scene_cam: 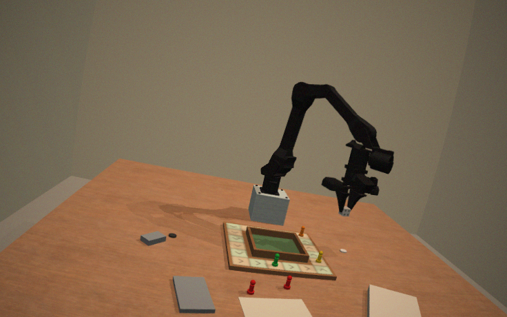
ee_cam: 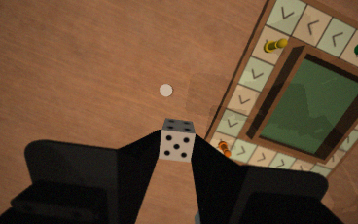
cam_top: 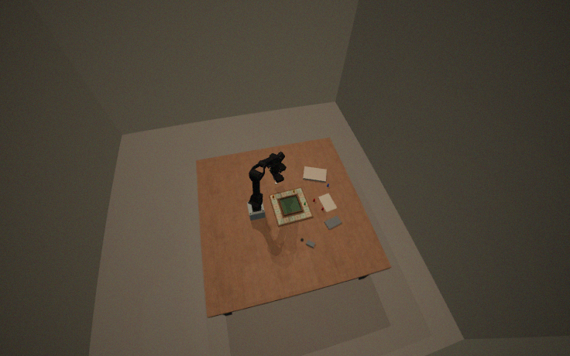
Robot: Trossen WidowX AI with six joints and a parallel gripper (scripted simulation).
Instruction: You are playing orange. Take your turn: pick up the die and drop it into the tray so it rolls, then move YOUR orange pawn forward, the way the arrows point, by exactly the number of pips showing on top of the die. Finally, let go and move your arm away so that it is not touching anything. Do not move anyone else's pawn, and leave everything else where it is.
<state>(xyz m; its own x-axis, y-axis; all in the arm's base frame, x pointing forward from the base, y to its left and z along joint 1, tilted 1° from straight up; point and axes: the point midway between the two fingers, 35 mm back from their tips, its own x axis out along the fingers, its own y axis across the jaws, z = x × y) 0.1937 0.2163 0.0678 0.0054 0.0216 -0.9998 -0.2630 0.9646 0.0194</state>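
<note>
My gripper [scene_cam: 344,209] [ee_cam: 177,136] is shut on the white die [scene_cam: 345,212] [ee_cam: 176,147] and holds it above the table, beside the board. In the wrist view the die's five-pip face is toward the camera. The orange pawn [scene_cam: 302,231] [ee_cam: 224,149] stands on a corner square of the board [scene_cam: 280,275] [cam_top: 278,224]. The tray [scene_cam: 282,256] with a green floor sits in the board's middle and holds nothing that I can see. A yellow pawn [scene_cam: 319,256] [ee_cam: 275,46] and a green pawn [scene_cam: 275,260] stand on other squares.
A white disc [scene_cam: 343,250] [ee_cam: 165,90] lies beside the board. Two red pawns [scene_cam: 251,287] [scene_cam: 287,282] stand off the board near a pale sheet [cam_top: 327,202]. A pale box [cam_top: 314,174], a blue pawn [cam_top: 327,185], a grey slab [scene_cam: 193,293], a small grey block [scene_cam: 153,238] and a black disc [scene_cam: 172,235] lie farther out.
</note>
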